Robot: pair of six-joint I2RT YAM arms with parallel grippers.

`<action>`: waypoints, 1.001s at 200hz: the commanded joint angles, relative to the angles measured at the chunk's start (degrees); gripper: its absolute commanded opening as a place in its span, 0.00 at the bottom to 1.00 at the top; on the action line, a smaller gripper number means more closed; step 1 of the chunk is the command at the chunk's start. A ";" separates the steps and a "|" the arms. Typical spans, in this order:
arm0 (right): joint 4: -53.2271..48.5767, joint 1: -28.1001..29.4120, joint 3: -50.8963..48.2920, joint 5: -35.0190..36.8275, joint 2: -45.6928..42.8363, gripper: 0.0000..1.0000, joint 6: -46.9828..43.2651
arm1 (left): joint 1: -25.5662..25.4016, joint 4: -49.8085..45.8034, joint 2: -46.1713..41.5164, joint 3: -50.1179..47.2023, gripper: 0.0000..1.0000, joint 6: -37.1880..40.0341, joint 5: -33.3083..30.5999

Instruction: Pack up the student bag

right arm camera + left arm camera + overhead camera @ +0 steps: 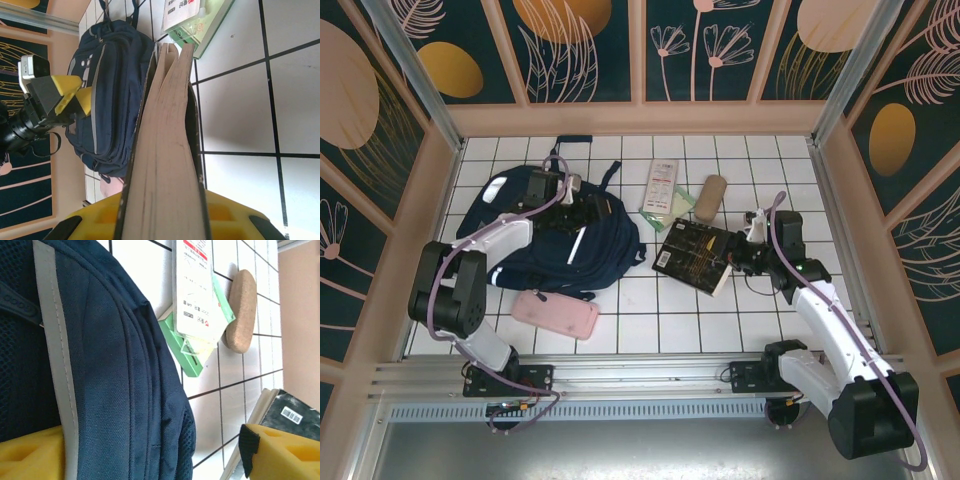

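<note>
Tiled table [640, 305]: right end effector [736, 258] clamps book [690, 255] (student bag [610, 248] nearby).

The bag [115, 390] was cut off at the left wrist view's left, top and bottom edges, the book [167, 165] at the right wrist view's bottom edge.

Navy student bag [605, 250], grey stripes; pink pouch [555, 313]; black book [695, 255]; white-tiled table [650, 320]

White tiled table [650, 320], teal floral wall panels [720, 50], pale wooden frame [640, 118], even light
</note>
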 commanded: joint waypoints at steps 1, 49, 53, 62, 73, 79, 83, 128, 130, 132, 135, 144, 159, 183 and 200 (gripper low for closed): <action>5.37 -0.47 0.88 -2.75 -1.31 0.00 0.85 | 0.55 2.60 2.13 -1.91 0.76 -1.19 3.91; 5.44 -0.55 1.17 -2.71 -1.88 0.00 1.11 | 0.72 -3.12 6.58 0.79 0.46 3.60 -1.63; 5.44 -0.59 1.11 -2.67 -1.87 0.00 1.11 | 0.70 -3.22 6.58 0.89 0.43 3.83 -1.96; 5.37 -0.62 1.09 -2.54 -1.86 0.00 0.92 | 0.70 -3.25 6.67 1.06 0.34 4.28 -2.03; 5.28 -0.72 0.98 -2.25 -1.93 0.00 0.85 | 0.67 -3.99 6.90 1.68 0.23 5.13 -3.00; 5.21 -0.72 0.99 -2.01 -2.00 0.00 0.85 | 0.66 -4.56 6.82 2.12 0.16 5.69 -3.92; 5.27 -0.80 0.99 -1.97 -2.06 0.00 0.71 | 0.67 -4.63 6.72 2.23 0.14 6.22 -4.11; 2.56 -1.08 2.97 2.21 -3.69 0.00 -0.75 | 0.63 -13.05 0.94 7.95 0.00 13.57 -8.63; 2.60 -1.11 2.94 2.20 -3.73 0.00 -0.74 | 0.58 -13.48 0.67 8.33 0.00 13.85 -8.66; 2.74 -1.18 2.93 2.29 -3.81 0.00 -0.67 | 0.61 -13.97 0.38 8.66 0.00 14.12 -8.67; 2.87 -1.14 2.77 2.52 -3.86 0.00 -0.50 | 0.62 -14.52 -0.11 9.10 0.00 14.41 -8.67; 3.79 -1.15 2.22 2.91 -3.95 0.00 0.34 | 0.61 -16.20 -1.64 10.53 0.00 15.19 -8.59; 7.66 -1.17 0.67 0.58 -3.89 0.00 1.92 | 0.65 -18.63 -4.32 12.32 0.00 16.39 -8.12; 14.04 -1.11 -0.61 -3.06 -2.69 0.00 4.94 | 0.63 -25.08 -7.28 16.20 0.00 17.92 -9.58; 19.35 -0.41 -1.03 -5.93 -1.04 0.00 7.11 | 0.69 -27.00 -9.90 17.83 0.00 17.50 -10.19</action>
